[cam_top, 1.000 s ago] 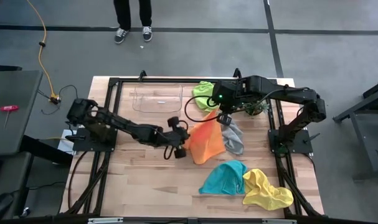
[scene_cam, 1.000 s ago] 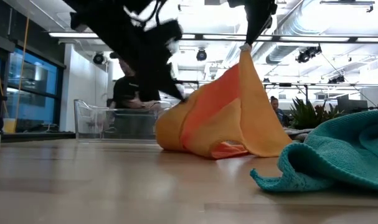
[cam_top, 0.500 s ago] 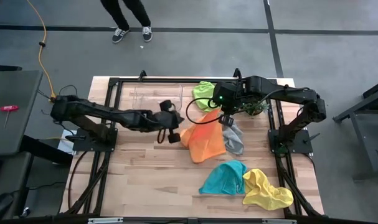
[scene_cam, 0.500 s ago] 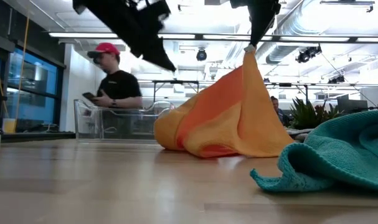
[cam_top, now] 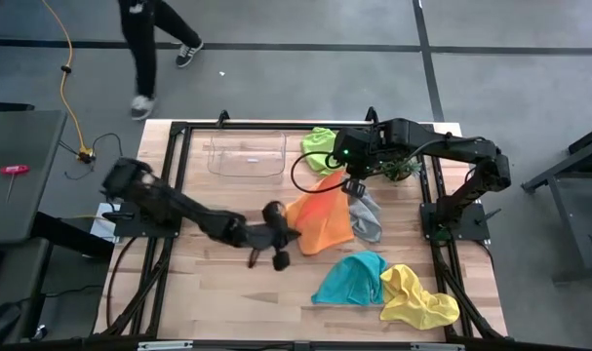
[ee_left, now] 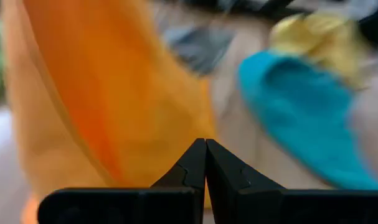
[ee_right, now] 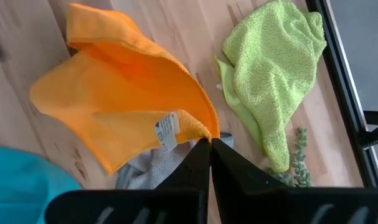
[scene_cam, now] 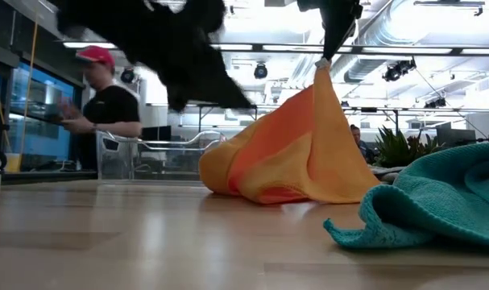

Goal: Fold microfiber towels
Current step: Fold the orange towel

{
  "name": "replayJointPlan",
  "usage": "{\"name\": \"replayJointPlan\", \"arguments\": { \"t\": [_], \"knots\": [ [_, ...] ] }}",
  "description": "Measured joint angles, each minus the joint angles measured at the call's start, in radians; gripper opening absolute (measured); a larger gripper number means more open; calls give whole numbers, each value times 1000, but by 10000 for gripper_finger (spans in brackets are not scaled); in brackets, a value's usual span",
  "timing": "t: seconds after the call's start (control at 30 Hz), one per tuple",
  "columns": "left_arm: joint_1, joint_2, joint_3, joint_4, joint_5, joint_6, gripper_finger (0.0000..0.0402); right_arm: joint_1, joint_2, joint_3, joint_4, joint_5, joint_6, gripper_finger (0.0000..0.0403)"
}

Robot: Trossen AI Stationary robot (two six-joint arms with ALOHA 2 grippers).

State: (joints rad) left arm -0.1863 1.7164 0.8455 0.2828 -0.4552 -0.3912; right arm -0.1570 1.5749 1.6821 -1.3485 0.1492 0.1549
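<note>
My right gripper [cam_top: 351, 183] is shut on the orange towel [cam_top: 320, 224], which stands as a tent in the middle of the table and also shows in the low view [scene_cam: 292, 153]. My left gripper [cam_top: 294, 235] is shut and empty, just off the towel's left edge; its wrist view shows the closed fingertips [ee_left: 205, 147] before the orange cloth [ee_left: 101, 93]. The lime green towel [cam_top: 320, 146] lies at the far edge, the grey towel [cam_top: 368, 220] partly under the orange one, and the teal [cam_top: 352, 278] and yellow [cam_top: 417, 295] towels lie bunched at the near right. My right gripper pinches the orange towel's raised corner [ee_right: 201, 129] between its two fingers, right by the white label. The fingers come from above, pointing down. The towel hangs slack below them like a tent, its lower edges [scene_cam: 268, 192] lying on the table.
A clear plastic tray [cam_top: 245, 156] stands at the far edge, left of the lime towel. A green plant sprig [cam_top: 401, 171] lies at the far right. A person [cam_top: 144, 49] walks on the floor beyond the far edge. Bare wood [cam_top: 208, 283] lies at the near left.
My left gripper left the orange towel's left fold, swung up and toward the far left, then came back toward the near edge beside the towel. The fold it had raised has slumped and spread a little left. My right gripper kept the corner up.
</note>
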Motion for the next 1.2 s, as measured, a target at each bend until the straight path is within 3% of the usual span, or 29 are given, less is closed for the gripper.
{"name": "replayJointPlan", "arguments": {
  "t": [0.2, 0.4, 0.67, 0.8, 1.07, 1.2],
  "knots": [
    [67, 149, 118, -44, -47, -86, 0, 0, 0, 0, 6, -1, 2, 0],
    [93, 149, 134, -233, -165, -194, 0, 0, 0, 0, 0, -2, 2, 0],
    [122, 120, 133, -548, -194, -274, 0, 30, -8, 0, -59, -4, -4, 0],
    [120, 51, 133, -637, -193, -162, 0, 36, -27, 0, -137, 8, 2, 0],
    [166, -114, 134, -683, -143, 207, 0, 73, -45, -18, -212, 1, 67, 0],
    [225, -164, 135, -652, -1, 270, 0, 125, -44, -70, -207, -20, 69, 0]
  ]
}}
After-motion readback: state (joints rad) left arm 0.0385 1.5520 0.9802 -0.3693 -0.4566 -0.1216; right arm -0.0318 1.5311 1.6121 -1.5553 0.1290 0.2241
